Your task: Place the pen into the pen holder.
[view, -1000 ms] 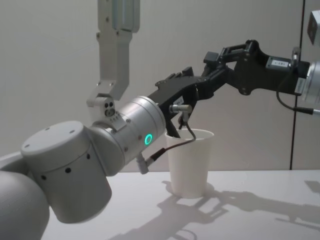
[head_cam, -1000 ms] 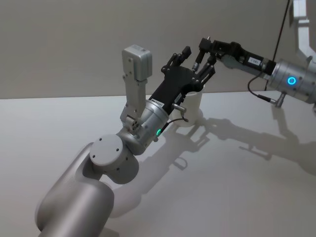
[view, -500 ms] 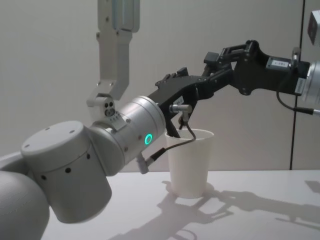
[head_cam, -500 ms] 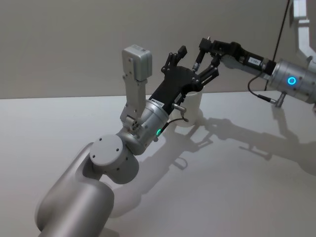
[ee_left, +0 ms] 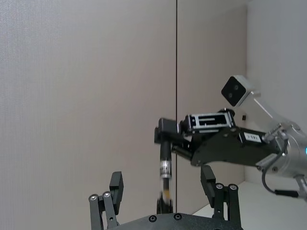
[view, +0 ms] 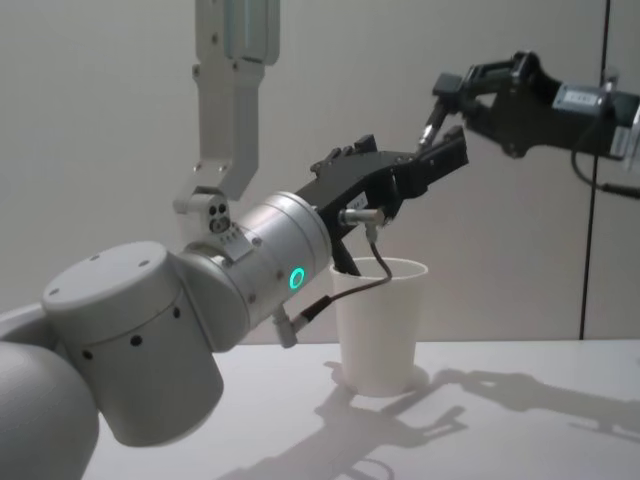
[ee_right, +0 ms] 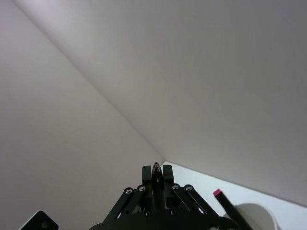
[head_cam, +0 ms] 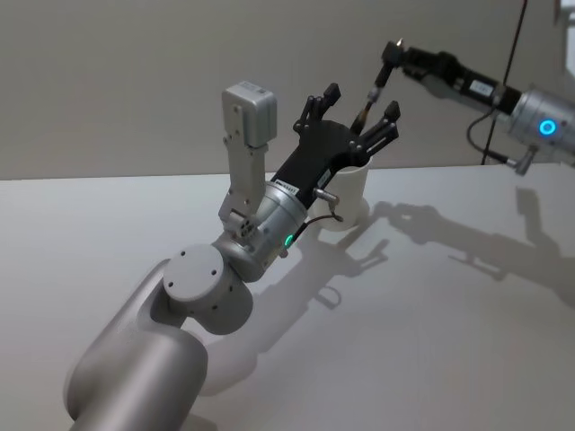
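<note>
- Pen [ee_left: 165, 173] hangs upright in the air above the pen holder [view: 378, 322], its upper end pinched in my right gripper [ee_left: 164, 140] and its lower end down between my left fingers [ee_left: 115, 184].
- Pen holder stands upright on the table [head_cam: 431, 341], behind my left wrist in the head view, mouth up; something dark leans on its rim in the chest view, and I cannot tell what it is.
- My left gripper [head_cam: 359, 115] sits just above the cup with its fingers spread wide on either side of the pen, gripping nothing that I can see.
- My right gripper's fingers are pressed together on the pen; the right wrist view shows the pen's tip [ee_right: 156, 168] poking out between them.
- Step in hand, as I judge it: the pen has passed from my left fingers to my right, and the drop into the cup is not yet made.
- Next move calls for bringing the pen's lower end over the cup's mouth, clear of my left fingers, then lowering and letting go; my left arm could pull back first.
- Against a second ago: my right gripper was down among my left fingers, and has since risen and drawn away with the pen, while my left fingers have spread wider.
</note>
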### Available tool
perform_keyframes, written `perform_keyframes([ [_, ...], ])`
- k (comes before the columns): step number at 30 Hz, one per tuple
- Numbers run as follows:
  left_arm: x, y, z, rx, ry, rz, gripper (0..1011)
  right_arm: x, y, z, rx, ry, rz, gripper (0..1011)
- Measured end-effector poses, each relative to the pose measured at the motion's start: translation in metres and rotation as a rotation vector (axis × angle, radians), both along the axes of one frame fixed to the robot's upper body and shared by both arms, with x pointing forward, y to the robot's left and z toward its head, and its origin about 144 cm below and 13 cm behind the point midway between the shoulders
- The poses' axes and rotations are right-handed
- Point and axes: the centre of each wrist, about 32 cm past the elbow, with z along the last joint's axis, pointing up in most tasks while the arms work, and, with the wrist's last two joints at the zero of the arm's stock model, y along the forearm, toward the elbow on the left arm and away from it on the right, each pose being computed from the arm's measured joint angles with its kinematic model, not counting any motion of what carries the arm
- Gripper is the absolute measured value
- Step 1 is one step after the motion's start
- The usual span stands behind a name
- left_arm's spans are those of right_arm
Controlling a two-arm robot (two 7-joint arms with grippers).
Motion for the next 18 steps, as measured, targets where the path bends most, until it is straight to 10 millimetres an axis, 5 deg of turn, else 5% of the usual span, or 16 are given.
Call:
perform_keyframes([
  [18,0.0,0.0,0.0,0.0,0.0,0.0,1001,0.017,-0.04,0.039,-0.052,-0.157,-0.145,123],
])
